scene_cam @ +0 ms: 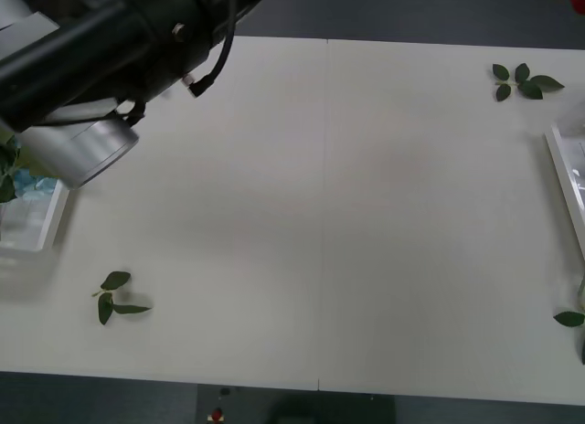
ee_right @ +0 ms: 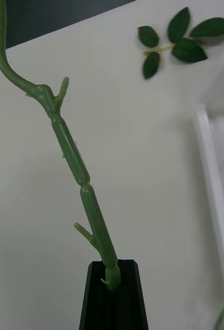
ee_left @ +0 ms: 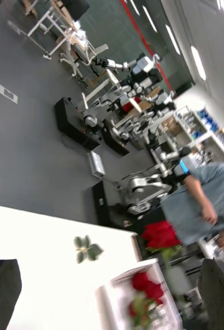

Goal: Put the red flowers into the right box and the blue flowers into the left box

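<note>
My right gripper (ee_right: 112,281) is shut on the lower end of a knobbly green stem (ee_right: 70,154), which rises away from its black fingers. In the left wrist view a red flower (ee_left: 160,234) hangs in the air above the right box (ee_left: 112,296), where more red flowers (ee_left: 145,289) lie. In the front view the right box (scene_cam: 559,173) is cut by the picture's right edge. The left box (scene_cam: 41,227) sits at the left edge, with a bit of pale blue flowers (scene_cam: 37,190) and green leaves showing under my left arm (scene_cam: 110,40). My left gripper (ee_left: 109,268) is open and holds nothing.
Loose leaf sprigs lie at the far right (scene_cam: 523,81), the near left (scene_cam: 114,296) and the near right edge (scene_cam: 569,319) of the white table (scene_cam: 320,214). Behind the table stand other robots and a person.
</note>
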`<state>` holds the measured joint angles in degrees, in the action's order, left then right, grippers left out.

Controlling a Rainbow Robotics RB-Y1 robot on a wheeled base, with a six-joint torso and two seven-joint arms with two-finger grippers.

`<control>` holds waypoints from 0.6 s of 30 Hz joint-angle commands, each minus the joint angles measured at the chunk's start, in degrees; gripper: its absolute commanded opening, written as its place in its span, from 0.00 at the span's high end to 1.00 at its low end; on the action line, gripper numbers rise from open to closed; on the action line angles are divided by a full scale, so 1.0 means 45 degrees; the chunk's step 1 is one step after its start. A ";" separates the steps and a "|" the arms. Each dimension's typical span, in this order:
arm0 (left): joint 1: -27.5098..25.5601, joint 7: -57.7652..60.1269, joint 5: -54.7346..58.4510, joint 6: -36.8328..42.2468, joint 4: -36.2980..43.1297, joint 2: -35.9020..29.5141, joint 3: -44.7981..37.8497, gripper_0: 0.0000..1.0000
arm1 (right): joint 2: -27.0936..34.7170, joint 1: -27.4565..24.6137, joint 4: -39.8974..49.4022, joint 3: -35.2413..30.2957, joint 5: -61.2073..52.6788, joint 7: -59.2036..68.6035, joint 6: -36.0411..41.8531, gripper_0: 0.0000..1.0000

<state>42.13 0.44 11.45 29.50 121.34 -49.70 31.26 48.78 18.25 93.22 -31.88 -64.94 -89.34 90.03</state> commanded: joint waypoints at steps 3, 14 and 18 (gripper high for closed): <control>-0.2819 -0.2266 -0.0065 -0.3449 0.0379 -0.2159 -0.0559 0.00 | 0.0468 0.0006 0.0125 -0.0025 0.2244 0.1006 0.0109 1.00; -0.6335 -0.2578 -0.3463 -0.6633 0.0242 -0.4444 -0.1731 0.00 | 0.0546 0.0006 -0.1320 -0.0103 0.5623 0.1592 -0.0066 1.00; -0.6608 -0.2598 -0.5963 -0.6769 -0.0168 -0.4366 -0.1750 0.00 | 0.0546 0.0006 -0.1965 -0.0122 0.6482 0.1767 -0.0437 1.00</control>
<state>11.71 -9.72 -12.07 0.29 121.34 -69.01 23.63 48.78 18.25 85.06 -31.86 -37.12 -84.79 88.88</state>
